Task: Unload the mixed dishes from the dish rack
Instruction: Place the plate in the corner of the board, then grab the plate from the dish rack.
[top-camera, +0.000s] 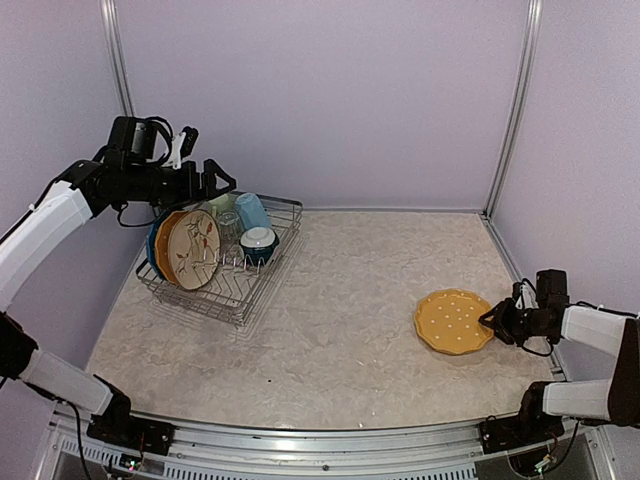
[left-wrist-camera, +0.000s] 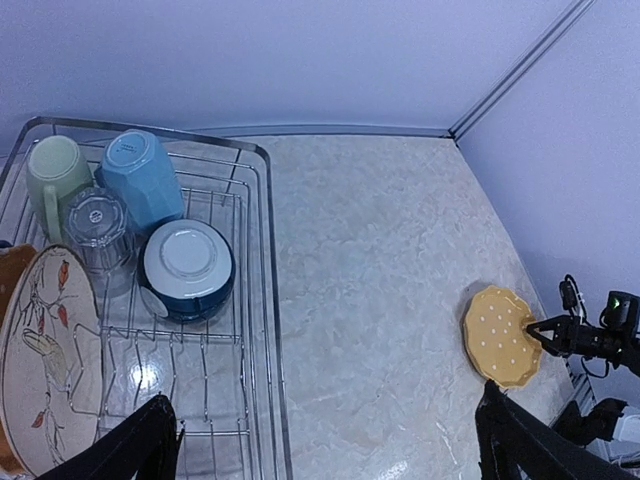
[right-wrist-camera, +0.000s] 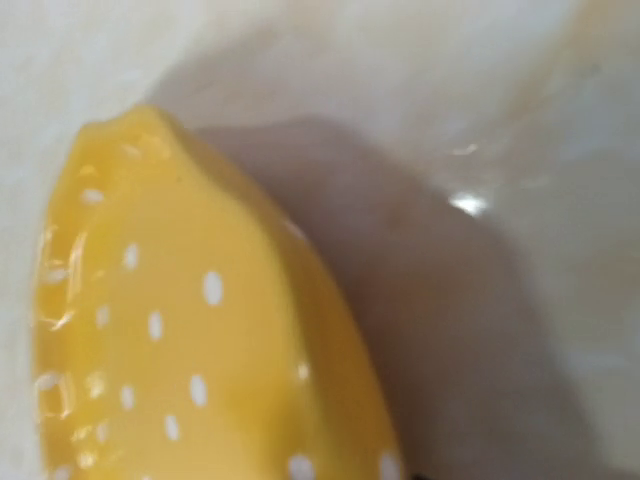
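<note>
Right gripper (top-camera: 493, 322) sits at the rim of the orange-yellow dotted plate (top-camera: 452, 321), which lies flat on the table (top-camera: 340, 340); I cannot tell whether it is pinching. Left gripper (top-camera: 222, 182), fingers spread wide, hovers above the dish rack (top-camera: 292, 214), which holds the cream floral plate (top-camera: 193, 248).

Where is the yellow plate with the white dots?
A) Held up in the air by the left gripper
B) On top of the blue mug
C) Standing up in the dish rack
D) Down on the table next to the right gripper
D: the orange-yellow dotted plate sits on the table right at the right gripper, far from the dish rack.
</note>
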